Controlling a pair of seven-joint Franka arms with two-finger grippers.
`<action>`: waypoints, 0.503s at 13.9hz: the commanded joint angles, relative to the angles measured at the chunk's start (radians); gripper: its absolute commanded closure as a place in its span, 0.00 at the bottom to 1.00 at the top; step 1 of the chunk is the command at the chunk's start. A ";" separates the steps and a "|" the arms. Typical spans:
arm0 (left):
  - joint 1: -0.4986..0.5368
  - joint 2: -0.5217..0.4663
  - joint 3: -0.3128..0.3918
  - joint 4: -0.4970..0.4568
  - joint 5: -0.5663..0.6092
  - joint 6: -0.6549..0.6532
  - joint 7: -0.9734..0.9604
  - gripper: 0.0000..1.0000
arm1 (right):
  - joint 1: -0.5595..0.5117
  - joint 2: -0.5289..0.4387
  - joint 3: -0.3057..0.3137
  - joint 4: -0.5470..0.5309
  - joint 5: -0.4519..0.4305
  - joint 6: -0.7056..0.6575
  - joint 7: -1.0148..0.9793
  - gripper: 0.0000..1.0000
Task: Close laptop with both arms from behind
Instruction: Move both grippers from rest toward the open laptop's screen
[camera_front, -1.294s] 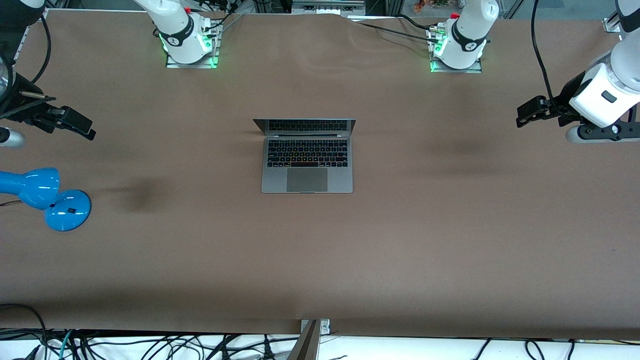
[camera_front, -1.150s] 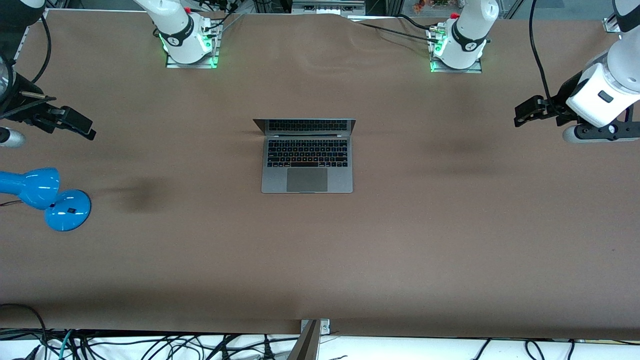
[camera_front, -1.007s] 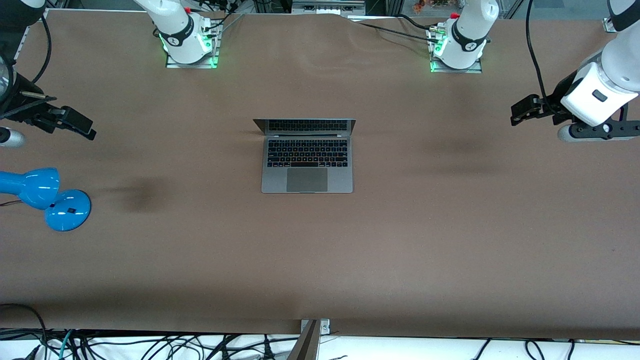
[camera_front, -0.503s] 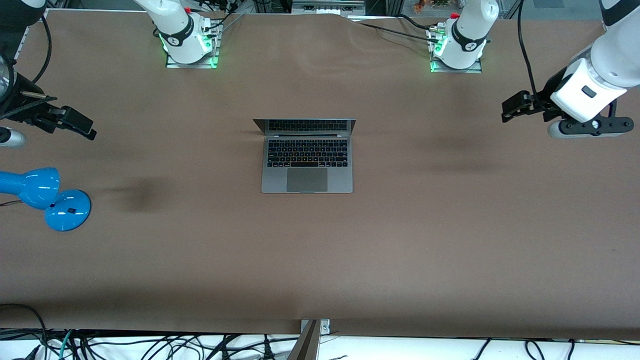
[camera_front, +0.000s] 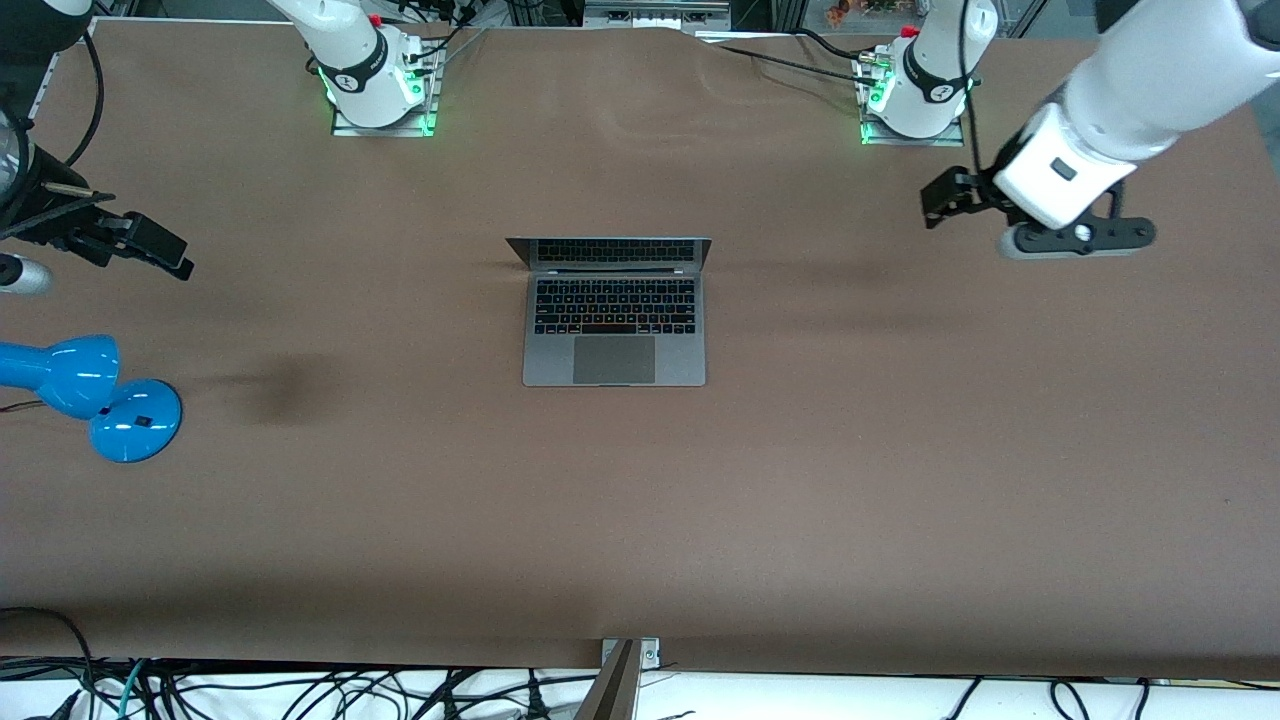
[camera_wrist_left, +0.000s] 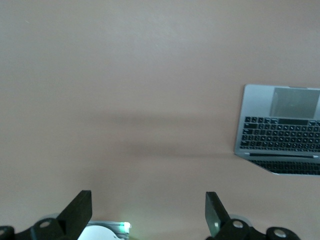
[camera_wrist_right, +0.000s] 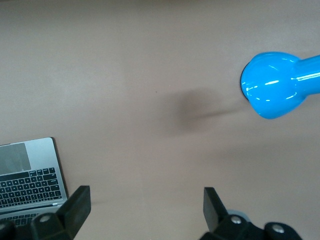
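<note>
The space-grey laptop (camera_front: 614, 330) stands open in the middle of the brown table, its lid (camera_front: 610, 250) raised on the side toward the arm bases. It also shows in the left wrist view (camera_wrist_left: 281, 131) and the right wrist view (camera_wrist_right: 31, 176). My left gripper (camera_front: 945, 200) is open and empty, up in the air over the table at the left arm's end, well apart from the laptop; its fingers (camera_wrist_left: 80, 212) show wide apart. My right gripper (camera_front: 150, 250) is open and empty over the right arm's end of the table; its fingers (camera_wrist_right: 77, 205) are spread.
A blue desk lamp (camera_front: 90, 390) lies at the right arm's end of the table, nearer the front camera than the right gripper; it shows in the right wrist view (camera_wrist_right: 275, 90). The arm bases (camera_front: 380, 90) glow green. Cables hang at the table's front edge.
My left arm has swung in from the table's end toward the laptop and toward its base. The right arm and the laptop have not moved.
</note>
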 joint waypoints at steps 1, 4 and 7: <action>0.005 0.014 -0.071 -0.013 -0.044 -0.004 -0.094 0.00 | 0.002 -0.014 0.027 -0.007 -0.004 -0.013 0.012 0.00; 0.004 0.059 -0.177 -0.013 -0.046 0.007 -0.225 0.00 | 0.002 -0.011 0.058 -0.009 -0.004 -0.019 0.009 0.00; 0.002 0.119 -0.269 -0.013 -0.044 0.050 -0.350 0.00 | 0.016 0.009 0.080 -0.007 -0.004 -0.078 0.008 0.00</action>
